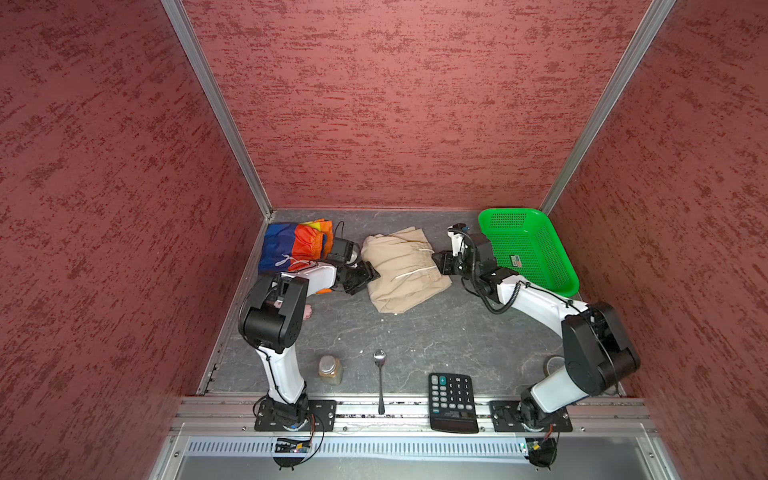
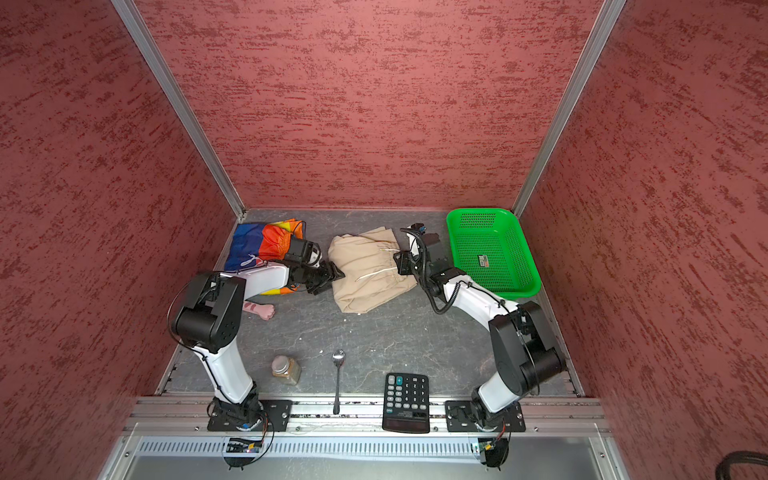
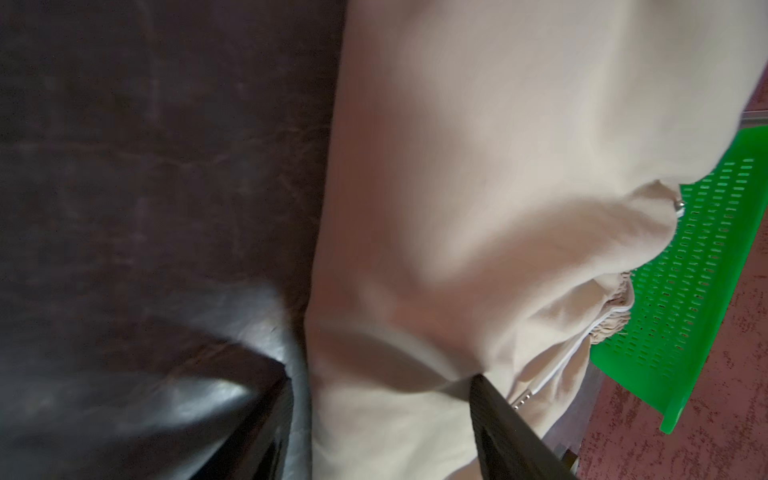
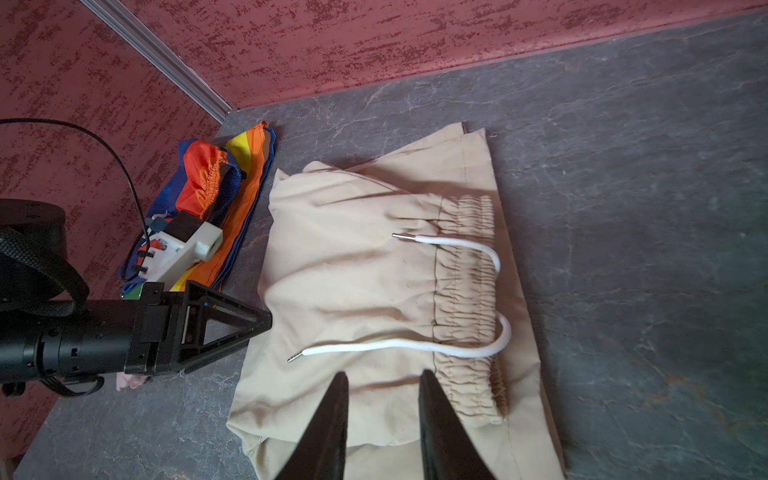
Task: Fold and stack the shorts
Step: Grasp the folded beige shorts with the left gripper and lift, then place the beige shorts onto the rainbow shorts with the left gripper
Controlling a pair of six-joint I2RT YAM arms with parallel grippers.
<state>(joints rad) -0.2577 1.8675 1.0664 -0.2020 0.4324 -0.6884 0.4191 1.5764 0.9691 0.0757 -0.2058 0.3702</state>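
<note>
The dark table point(image 1: 436, 332) carries everything, and the green basket point(image 1: 528, 245) standing on it is the mark for placing the rest. The beige shorts point(image 1: 399, 274) lie flat just beside the basket with their gathered waistband point(image 4: 465, 291) turned toward it, and the cloth looks doubled over. The rainbow shorts point(image 1: 291, 245) sit bunched well apart from the basket, beyond the beige pair. The right gripper point(image 4: 383, 376) hangs between the basket and the beige shorts, well above the waistband edge. Its jaws are partly parted, and I can see nothing pinched between them. The left gripper point(image 1: 368, 279) is at the beige edge farthest from the basket, its jaws spread wide, with the hem lying loose between them, unclamped. The step in hand seems to be taking hold of the beige pair with the left gripper only, at the edge farthest from the basket, for a fold or a carry to the stack. To do it well, each jaw should go down far enough to bite all the layers at once. The left arm alone should move the cloth. The white drawstring point(image 4: 399, 343), loose on top, should end up inside the fold, clear of the basket.
</note>
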